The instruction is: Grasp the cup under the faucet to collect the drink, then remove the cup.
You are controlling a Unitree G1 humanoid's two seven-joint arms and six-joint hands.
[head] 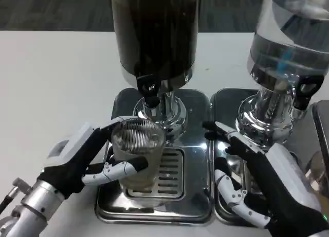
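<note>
Head view: clear ribbed cup [138, 152] stands upright on drip tray [154, 208], mouth up, long axis up-down, right under black faucet [149, 91] at 12 o'clock. Left hand [85, 157] is at cup's side, fingers [123, 167] open, not gripping it. Right hand [257, 180] at 3 o'clock, fingers spread, holding nothing. Cup looks light, stiff, slippery; heavier once full. Best hold: middle of side.
</note>
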